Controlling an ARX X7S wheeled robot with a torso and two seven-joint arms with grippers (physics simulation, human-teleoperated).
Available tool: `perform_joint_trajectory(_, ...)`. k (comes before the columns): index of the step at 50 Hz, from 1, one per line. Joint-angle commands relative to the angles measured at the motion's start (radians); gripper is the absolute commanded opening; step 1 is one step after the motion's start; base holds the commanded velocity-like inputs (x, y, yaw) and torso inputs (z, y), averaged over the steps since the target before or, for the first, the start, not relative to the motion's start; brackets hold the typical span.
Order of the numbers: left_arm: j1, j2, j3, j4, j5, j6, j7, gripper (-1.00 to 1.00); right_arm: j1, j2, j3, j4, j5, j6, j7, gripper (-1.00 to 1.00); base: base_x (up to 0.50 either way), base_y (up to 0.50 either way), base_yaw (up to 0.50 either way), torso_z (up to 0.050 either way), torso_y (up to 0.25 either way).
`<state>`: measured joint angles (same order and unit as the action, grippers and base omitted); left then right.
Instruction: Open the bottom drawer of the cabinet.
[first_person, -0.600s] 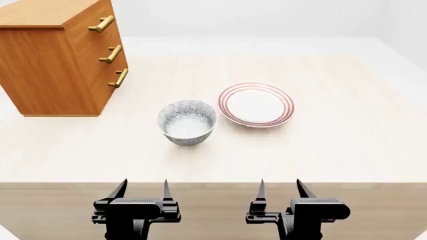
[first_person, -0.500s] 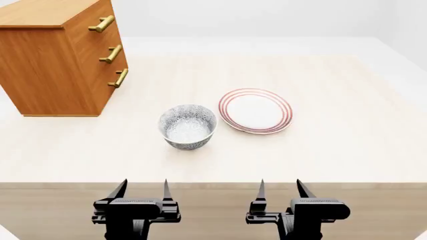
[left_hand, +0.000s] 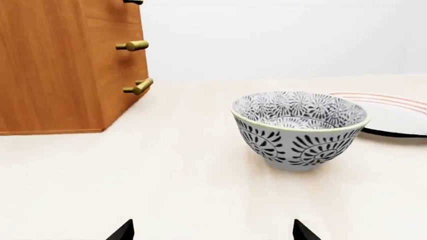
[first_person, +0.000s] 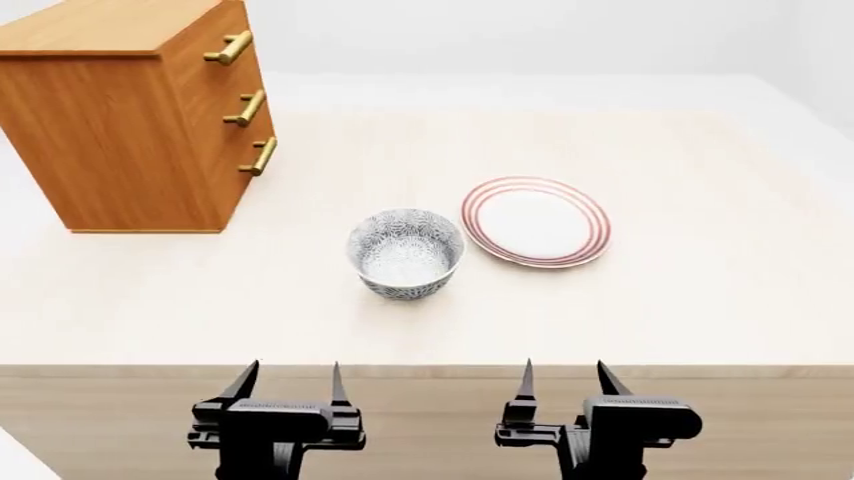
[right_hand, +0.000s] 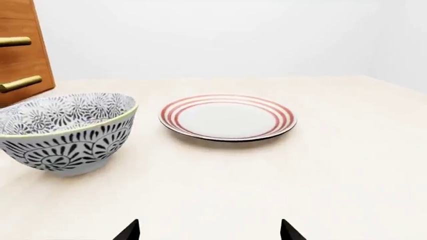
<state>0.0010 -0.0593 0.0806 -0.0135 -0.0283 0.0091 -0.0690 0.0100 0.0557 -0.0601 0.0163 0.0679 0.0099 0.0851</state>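
Your left gripper (first_person: 288, 382) and right gripper (first_person: 562, 379) both hang below the near edge of the table (first_person: 694, 300), fingers spread apart and holding nothing. In each wrist view you only get the dark fingertips poking in at the picture's edge; the rest of each gripper is cut off.

Out past your left gripper sits the patterned bowl (first_person: 406, 253), upright on the tabletop. Just beside it, toward your right and a little farther back, lies the red-rimmed plate (first_person: 537, 221); from the left wrist the bowl hides part of it and the frame crops the rest.

The cabinet (first_person: 127, 125) stands at the far left of the table, well apart from both grippers. Its bottom drawer (first_person: 248, 170) looks closed, its brass handle (first_person: 264, 156) the lowest of three. In the right wrist view you see only a sliver of the cabinet and two handles, and in the left wrist view the top handle is nearly out of frame.
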Motion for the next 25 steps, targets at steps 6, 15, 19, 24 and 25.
perform_joint_trajectory(6,-0.004,-0.025,0.031,-0.015,-0.005,0.015,-0.031,1.00,0.007,0.024,-0.034,0.007,0.028,0.009,0.021,1.00,0.00,0.50,0.00,0.000,0.000)
perform_joint_trajectory(15,-0.004,-0.036,0.043,-0.016,-0.010,0.015,-0.046,1.00,0.011,0.030,-0.040,0.019,0.041,0.007,0.037,1.00,0.00,0.00,0.00,0.000,0.000)
perform_joint_trajectory(19,-0.004,-0.042,0.047,-0.001,-0.018,-0.009,-0.051,1.00,0.021,0.037,-0.048,0.007,0.024,0.051,0.062,1.00,0.00,0.00,0.00,0.000,0.000)
perform_joint_trajectory(24,0.000,-0.069,0.064,0.227,-0.011,-0.225,-0.054,1.00,0.022,0.070,-0.045,-0.249,0.032,0.291,0.099,1.00,0.00,0.00,0.00,0.000,0.000)
perform_joint_trajectory(25,-0.002,-0.073,0.065,0.270,-0.011,-0.266,-0.057,1.00,0.022,0.073,-0.046,-0.282,0.029,0.315,0.105,1.00,0.00,0.00,0.00,0.000,0.000)
